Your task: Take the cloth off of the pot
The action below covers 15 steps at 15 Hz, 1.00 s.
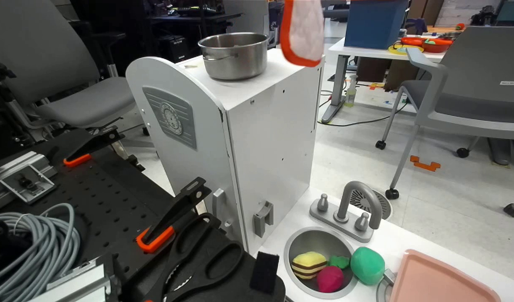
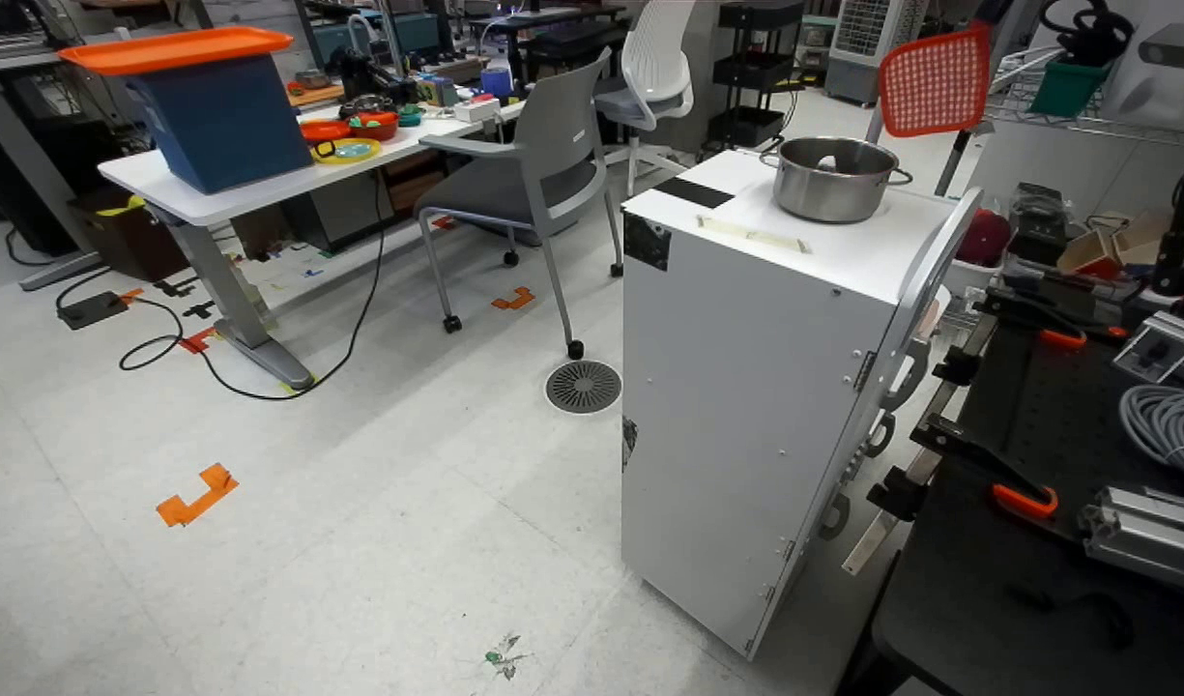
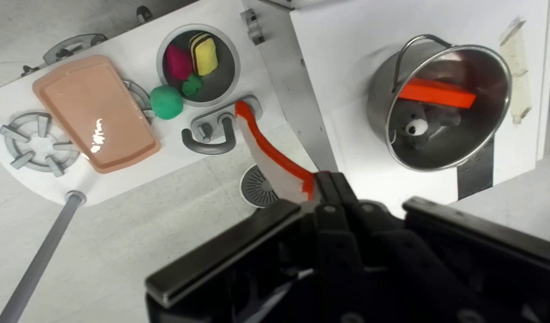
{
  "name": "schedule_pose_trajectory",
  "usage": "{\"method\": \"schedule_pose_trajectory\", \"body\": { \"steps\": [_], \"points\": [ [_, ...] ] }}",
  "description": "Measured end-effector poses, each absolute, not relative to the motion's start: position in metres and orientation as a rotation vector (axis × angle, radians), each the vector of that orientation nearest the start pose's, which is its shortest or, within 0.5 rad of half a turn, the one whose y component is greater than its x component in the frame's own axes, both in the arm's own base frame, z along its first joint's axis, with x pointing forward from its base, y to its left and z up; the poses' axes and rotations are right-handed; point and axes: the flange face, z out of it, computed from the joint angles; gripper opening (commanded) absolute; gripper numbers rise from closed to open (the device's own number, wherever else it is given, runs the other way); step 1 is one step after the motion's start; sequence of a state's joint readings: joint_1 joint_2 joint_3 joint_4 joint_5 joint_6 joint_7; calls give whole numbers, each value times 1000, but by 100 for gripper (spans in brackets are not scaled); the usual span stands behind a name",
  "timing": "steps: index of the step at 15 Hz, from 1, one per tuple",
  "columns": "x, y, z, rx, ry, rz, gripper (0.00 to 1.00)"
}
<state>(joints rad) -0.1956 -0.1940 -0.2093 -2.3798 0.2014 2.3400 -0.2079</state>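
The silver pot stands upright on the white cabinet top, with its mouth uncovered; it also shows in an exterior view and in the wrist view. Inside it are an orange block and a grey toy with a white snout. The orange-red cloth with a pale side hangs in the air beside the pot, apart from it; its checked face shows in an exterior view. My gripper is shut on a corner of the cloth.
The white cabinet stands beside a low toy counter with a sink of soft toys, a grey faucet and a pink tray. A black table with clamps, scissors and cable adjoins. A grey chair stands behind.
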Motion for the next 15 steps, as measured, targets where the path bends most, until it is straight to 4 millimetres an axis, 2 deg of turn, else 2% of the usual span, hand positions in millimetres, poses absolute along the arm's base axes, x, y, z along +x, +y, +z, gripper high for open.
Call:
{"method": "schedule_pose_trajectory", "body": {
  "steps": [4, 10, 14, 15],
  "points": [
    [447, -206, 416, -2955, 580, -304, 0],
    [456, -219, 395, -2950, 649, -242, 0],
    [469, -225, 391, -2955, 673, -232, 0],
    [471, -226, 392, -2955, 678, -236, 26]
  ]
}}
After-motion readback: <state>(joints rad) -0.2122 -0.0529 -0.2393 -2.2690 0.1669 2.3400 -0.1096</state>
